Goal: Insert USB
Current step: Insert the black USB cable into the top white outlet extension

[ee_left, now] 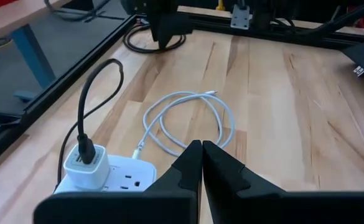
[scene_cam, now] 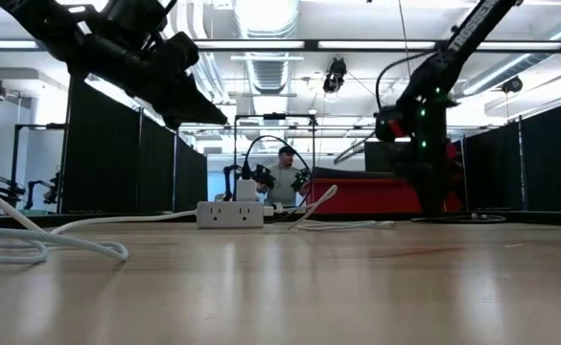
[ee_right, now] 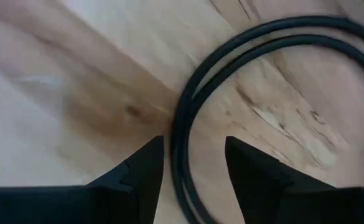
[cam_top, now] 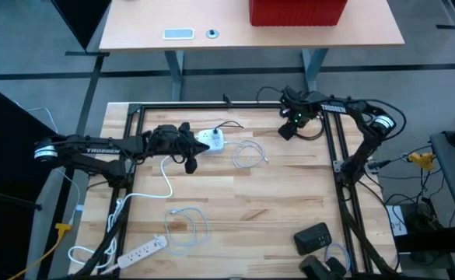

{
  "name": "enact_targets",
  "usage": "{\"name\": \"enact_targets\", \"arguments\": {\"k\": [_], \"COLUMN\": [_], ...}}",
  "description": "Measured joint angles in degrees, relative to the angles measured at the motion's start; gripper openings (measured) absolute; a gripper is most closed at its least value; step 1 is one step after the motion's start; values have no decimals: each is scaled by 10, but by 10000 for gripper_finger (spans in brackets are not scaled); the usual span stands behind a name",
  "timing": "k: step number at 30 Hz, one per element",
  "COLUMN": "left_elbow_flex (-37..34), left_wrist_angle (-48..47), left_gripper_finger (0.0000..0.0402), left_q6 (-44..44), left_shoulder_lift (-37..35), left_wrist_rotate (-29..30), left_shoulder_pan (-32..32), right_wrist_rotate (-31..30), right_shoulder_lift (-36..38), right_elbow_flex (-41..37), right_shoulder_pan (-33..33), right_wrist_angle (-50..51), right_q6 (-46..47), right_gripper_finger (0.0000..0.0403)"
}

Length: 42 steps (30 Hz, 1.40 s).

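A white power strip lies at the table's far left. It carries a white charger block with the black plug of a black cable sticking in its top. My left gripper is shut just short of the strip, touching nothing. Beside the strip lies a coiled white cable. At the far right, my right gripper points down, open, over a black cable coil. Its fingers stand on either side of the loops, with no touch that I can see.
A second white power strip and a loose white cable lie near the front left. Black devices sit at the front right. A black frame rail runs along the far edge. A person sits beyond the table.
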<state>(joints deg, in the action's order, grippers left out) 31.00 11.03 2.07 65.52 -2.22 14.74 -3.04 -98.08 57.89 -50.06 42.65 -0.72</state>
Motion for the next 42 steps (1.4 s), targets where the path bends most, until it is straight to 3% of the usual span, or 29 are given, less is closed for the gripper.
{"name": "enact_targets", "arguments": {"k": [7,13,21,30,42], "left_elbow_flex": [0,0,0,0,0], "left_wrist_angle": [-4,-11,-19,23,145], "left_gripper_finger": [0,0,0,0,0], "left_q6": [0,0,-13,-21,-30], "left_shoulder_lift": [0,0,0,9,120], "left_wrist_rotate": [2,2,2,2,1], "left_shoulder_pan": [0,0,0,0,0], "right_wrist_rotate": [1,-6,6,38,50], "right_shoulder_lift": [-43,-26,102,274,358], "right_elbow_flex": [3,1,2,5,5], "right_shoulder_pan": [-1,37,150,291,359], "right_wrist_angle": [-10,-1,47,17,-63], "right_q6": [-5,-12,6,-38,-29], "right_gripper_finger": [118,13,6,8,8]}}
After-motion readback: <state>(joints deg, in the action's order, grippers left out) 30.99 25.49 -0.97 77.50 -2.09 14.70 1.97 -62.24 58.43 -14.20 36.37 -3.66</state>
